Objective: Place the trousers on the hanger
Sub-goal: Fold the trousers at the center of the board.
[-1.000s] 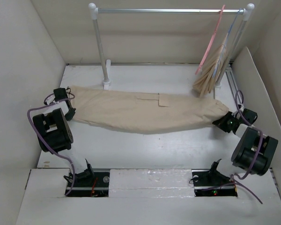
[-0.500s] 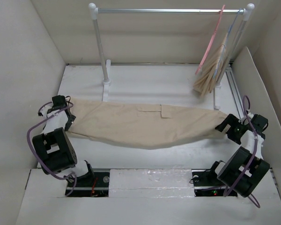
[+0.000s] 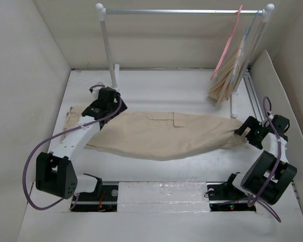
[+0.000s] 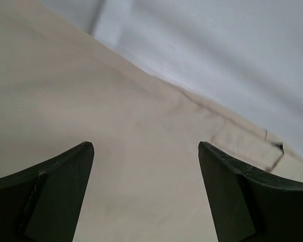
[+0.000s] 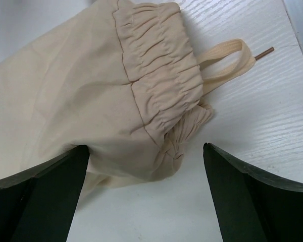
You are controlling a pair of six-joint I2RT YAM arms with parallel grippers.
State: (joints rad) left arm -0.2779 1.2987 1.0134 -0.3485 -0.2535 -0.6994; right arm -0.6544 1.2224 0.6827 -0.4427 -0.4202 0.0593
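The trousers (image 3: 161,133) now lie dropped on the bench (image 3: 166,85); left pincer (image 4: 146,146) and right pincer (image 5: 146,148) both stand released, so gripping the trousers again probably comes next

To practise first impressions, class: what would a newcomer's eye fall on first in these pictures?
The long beige trousers lie stretched across the middle of the table. At far right a pink hanger hangs from the rail. The left pincer and right pincer, both open, hover above the trousers near opposite ends.
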